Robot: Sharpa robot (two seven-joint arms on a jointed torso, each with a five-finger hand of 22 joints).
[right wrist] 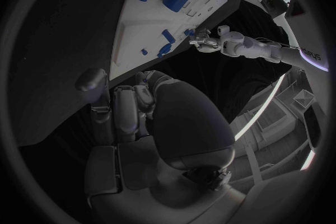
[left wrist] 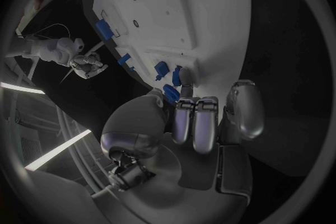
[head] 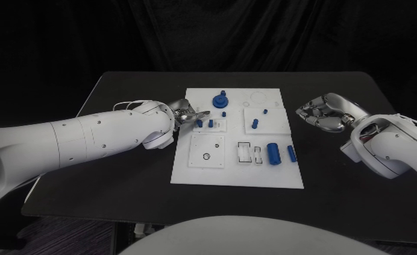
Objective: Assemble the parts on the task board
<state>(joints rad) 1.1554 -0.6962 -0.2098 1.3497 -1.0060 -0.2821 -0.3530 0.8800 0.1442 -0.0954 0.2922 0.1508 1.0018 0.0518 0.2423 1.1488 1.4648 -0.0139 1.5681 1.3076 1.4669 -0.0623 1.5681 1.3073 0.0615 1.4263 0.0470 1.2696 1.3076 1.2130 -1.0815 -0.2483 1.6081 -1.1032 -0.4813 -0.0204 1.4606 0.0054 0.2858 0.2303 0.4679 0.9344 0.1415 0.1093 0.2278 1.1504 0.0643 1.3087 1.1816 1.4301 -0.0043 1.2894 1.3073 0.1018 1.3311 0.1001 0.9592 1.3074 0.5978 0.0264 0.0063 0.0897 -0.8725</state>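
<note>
While left fingers [left wrist: 183,85] are by a part [left wrist: 171,92], right hand [head: 322,112] curls.

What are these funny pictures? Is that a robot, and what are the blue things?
Yes, it is a robot with two white arms and silver hands. One picture looks down from its head; the two round ones come from cameras at its wrists. On the black table lies a white task board with small blue parts to put together. The left hand reaches over the board's edge, its fingers by a blue part. The right hand waits beside the board, fingers curled, holding nothing.
</note>
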